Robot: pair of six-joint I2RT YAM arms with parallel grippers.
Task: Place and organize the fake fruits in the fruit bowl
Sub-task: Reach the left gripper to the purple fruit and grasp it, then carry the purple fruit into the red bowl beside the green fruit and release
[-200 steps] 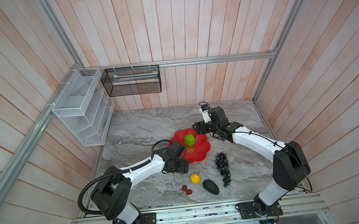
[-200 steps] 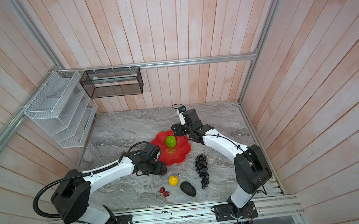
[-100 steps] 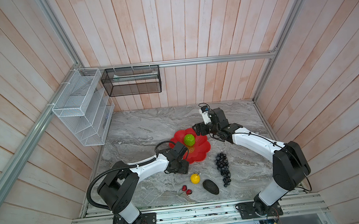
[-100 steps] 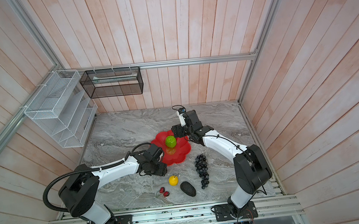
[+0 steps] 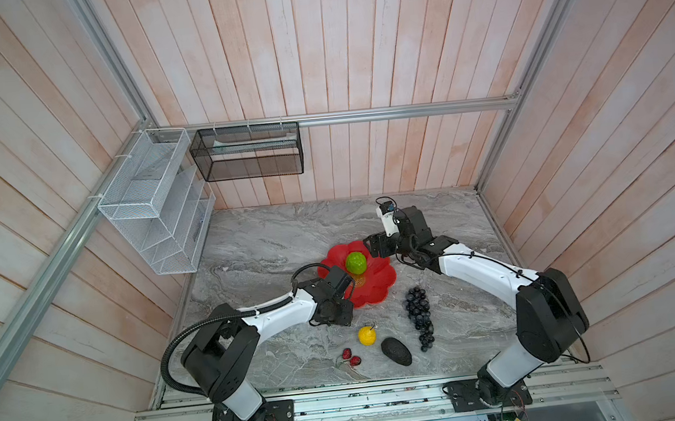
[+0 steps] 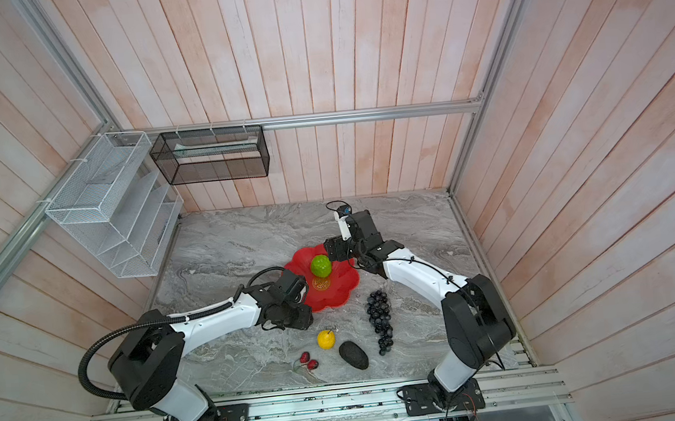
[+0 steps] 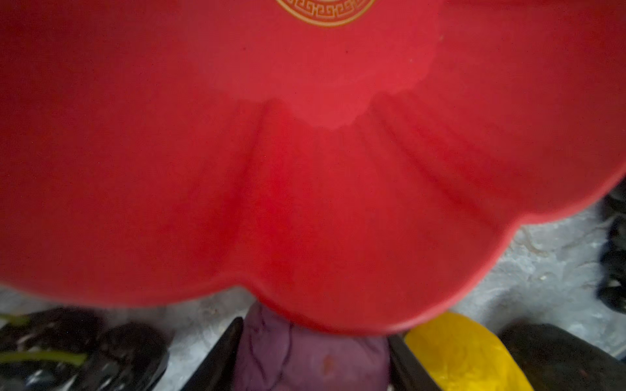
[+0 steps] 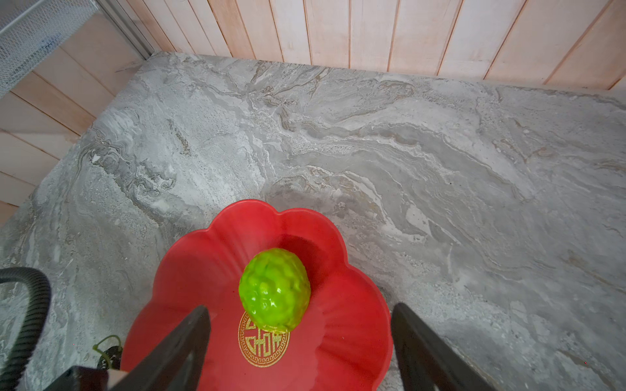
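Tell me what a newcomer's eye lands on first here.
The red flower-shaped fruit bowl at mid-table, with a bumpy green ball inside it. Nearer the arms' bases a grape bunch, a yellow fruit and an avocado lie on the marble. The left gripper grips a purple fruit by the bowl's rim.

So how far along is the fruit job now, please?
Done: one green fruit lies in the red bowl. In hand: the left gripper has a purple fruit between its fingers beside the bowl's edge. To do: lemon, avocado, grapes and two cherries sit on the table. The right gripper is open, empty.
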